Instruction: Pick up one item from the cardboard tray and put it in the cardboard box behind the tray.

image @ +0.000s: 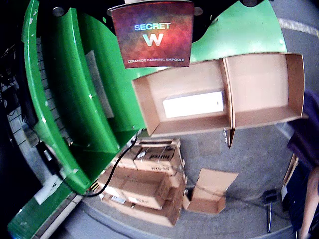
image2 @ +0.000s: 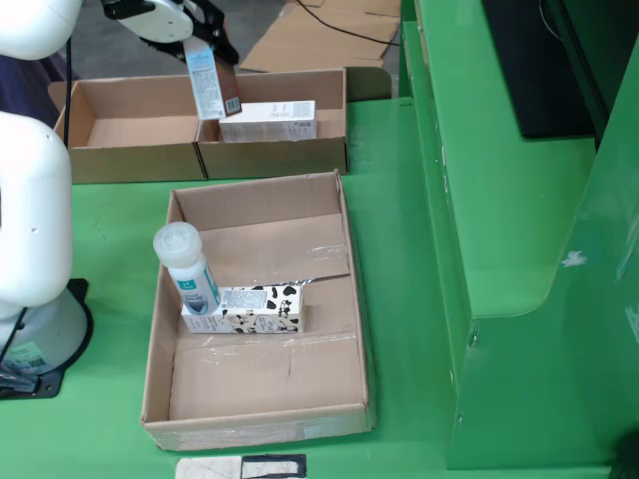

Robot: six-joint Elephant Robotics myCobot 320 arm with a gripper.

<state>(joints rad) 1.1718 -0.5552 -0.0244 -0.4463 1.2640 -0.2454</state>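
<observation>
Hanging a small carton (image2: 211, 80) from the gripper (image2: 195, 35) up top-left in the fixed view, fingers pinching its upper end; dangling tilted right over the back box (image2: 272, 158), above the white carton (image2: 268, 120) already lying in its right compartment; showing as the dark "SECRET W" face (image: 152, 34) at the top of the wrist view, with both compartments (image: 259, 84) open underneath and the white carton (image: 193, 104) sitting in the left one there; leaving the other compartment bare with walls well apart; reaching the white arm (image2: 30, 200) up from its base at left; sitting in the front tray (image2: 344, 299): a bottle (image2: 187, 264) leaning on a cow-print carton (image2: 255, 309), lots of floor free.
</observation>
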